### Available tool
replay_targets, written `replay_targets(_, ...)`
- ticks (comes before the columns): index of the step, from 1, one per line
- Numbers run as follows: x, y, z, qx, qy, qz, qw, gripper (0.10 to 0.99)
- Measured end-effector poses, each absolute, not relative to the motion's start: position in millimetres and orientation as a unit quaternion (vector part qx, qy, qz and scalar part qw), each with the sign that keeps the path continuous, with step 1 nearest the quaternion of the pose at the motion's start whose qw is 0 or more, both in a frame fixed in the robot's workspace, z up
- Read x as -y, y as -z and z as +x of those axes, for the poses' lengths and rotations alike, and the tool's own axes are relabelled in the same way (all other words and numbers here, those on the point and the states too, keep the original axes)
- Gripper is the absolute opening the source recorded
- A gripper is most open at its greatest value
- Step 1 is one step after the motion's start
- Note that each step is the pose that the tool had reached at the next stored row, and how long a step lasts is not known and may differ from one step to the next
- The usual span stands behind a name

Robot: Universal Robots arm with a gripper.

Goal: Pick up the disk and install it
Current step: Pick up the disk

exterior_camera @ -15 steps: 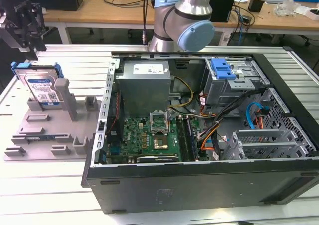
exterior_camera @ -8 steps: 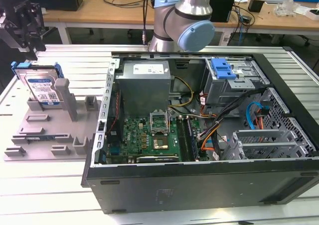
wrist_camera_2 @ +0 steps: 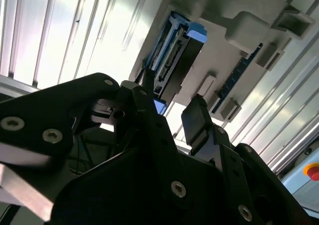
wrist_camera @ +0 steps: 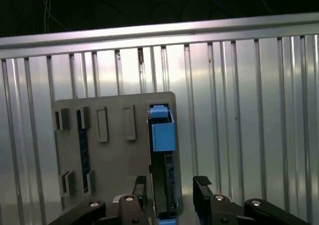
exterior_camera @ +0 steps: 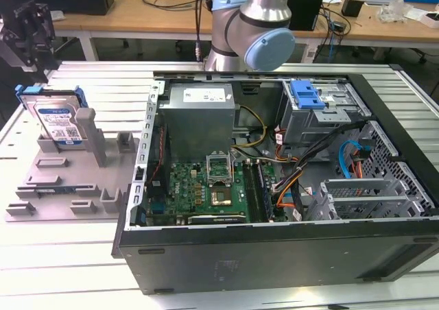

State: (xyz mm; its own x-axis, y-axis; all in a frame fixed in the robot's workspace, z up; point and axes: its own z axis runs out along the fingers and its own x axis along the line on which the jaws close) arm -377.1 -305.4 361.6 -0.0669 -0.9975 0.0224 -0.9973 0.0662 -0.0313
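The disk [exterior_camera: 56, 118] stands on edge in a slot of the grey fixture plate [exterior_camera: 65, 183] at the exterior view's left, label facing the camera, blue carrier frame along its top and sides. The fixture rests on the slatted aluminium counter [exterior_camera: 62, 255]. The tool [exterior_camera: 31, 63] hangs at the upper left of that frame, directly above the disk and apart from it. In the first wrist view the tool [wrist_camera: 172, 192] is spread, its two black fingers [wrist_camera: 202, 187] set either side of the disk's [wrist_camera: 163, 135] narrow edge, with nothing pinched. The second wrist view shows the same spread stance over the disk [wrist_camera_2: 174, 60]. An open computer case [exterior_camera: 274, 255] lies on its side across the centre and right of the exterior frame, motherboard [exterior_camera: 206, 190] exposed. The arm's [exterior_camera: 257, 22] grey and blue joint sits at upper centre behind the case.
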Motion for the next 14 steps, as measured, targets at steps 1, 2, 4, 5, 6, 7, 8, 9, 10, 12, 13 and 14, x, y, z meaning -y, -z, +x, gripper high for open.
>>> replay_targets(1,305,-361,-378,-0.729,0.018,-0.684,0.003,0.498)
replay_targets(2,305,-361,-380,-0.727,0.017,-0.686,0.005,0.498)
replay_targets(4,305,-360,-384,-0.725,0.015,-0.688,0.006,0.498)
replay_targets(5,305,-360,-386,-0.725,0.014,-0.689,0.007,0.498)
replay_targets(6,305,-359,-389,-0.724,0.014,-0.69,0.007,0.498)
replay_targets(7,305,-359,-391,-0.723,0.014,-0.691,0.007,0.498)
replay_targets(8,305,-359,-393,-0.722,0.013,-0.691,0.006,0.498)
replay_targets(9,305,-358,-395,-0.721,0.013,-0.692,0.006,0.498)
replay_targets(10,305,-358,-397,-0.72,0.012,-0.693,0.006,0.498)
replay_targets(12,305,-358,-398,-0.717,0.012,-0.697,0.005,0.498)
replay_targets(13,305,-357,-399,-0.713,0.011,-0.701,0.005,0.498)
replay_targets(14,305,-357,-399,-0.709,0.011,-0.705,0.005,0.498)
